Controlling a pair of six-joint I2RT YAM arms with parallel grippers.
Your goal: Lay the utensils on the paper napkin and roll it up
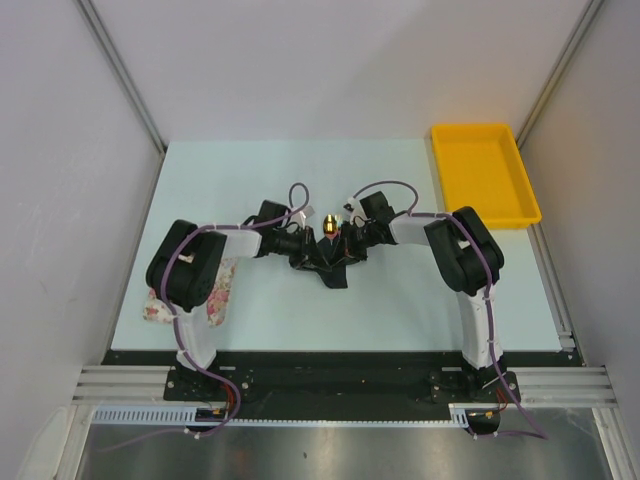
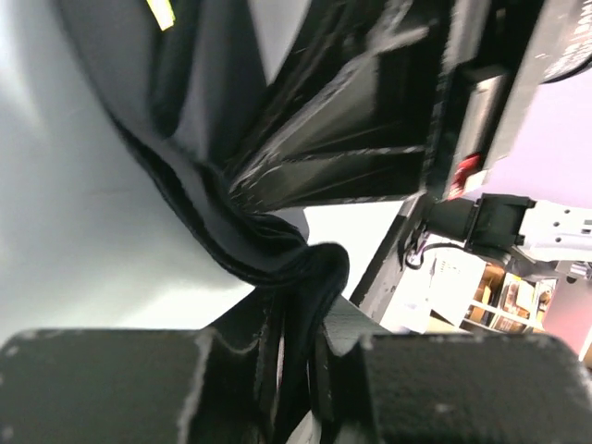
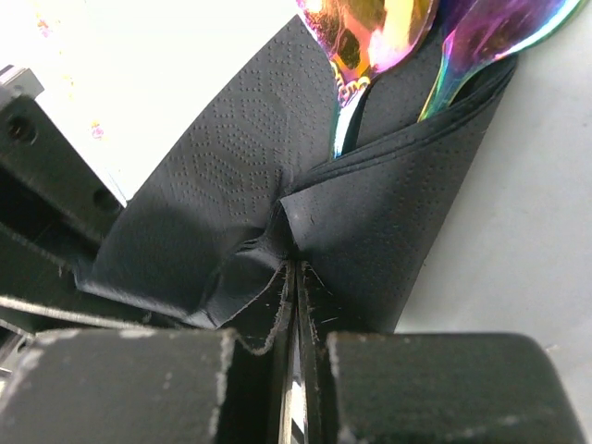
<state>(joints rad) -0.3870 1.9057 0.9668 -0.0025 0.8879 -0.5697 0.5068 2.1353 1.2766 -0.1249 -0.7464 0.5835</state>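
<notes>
Black napkin wrapped round utensils at mid-table, shiny spoon bowls poking out top. Right gripper pinched tight on napkin's lower fold. Left gripper clamped on bunched napkin edge. Yellow tray far right corner, well apart. Floral cloth under left arm.

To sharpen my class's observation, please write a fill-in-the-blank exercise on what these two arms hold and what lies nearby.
1. The left gripper and right gripper, jaws shut, both pinch the black paper ___ around the utensils.
2. The tray at the far right corner is ___.
3. The floral cloth lies under the ___ arm.
Missing words: napkin, yellow, left.
</notes>
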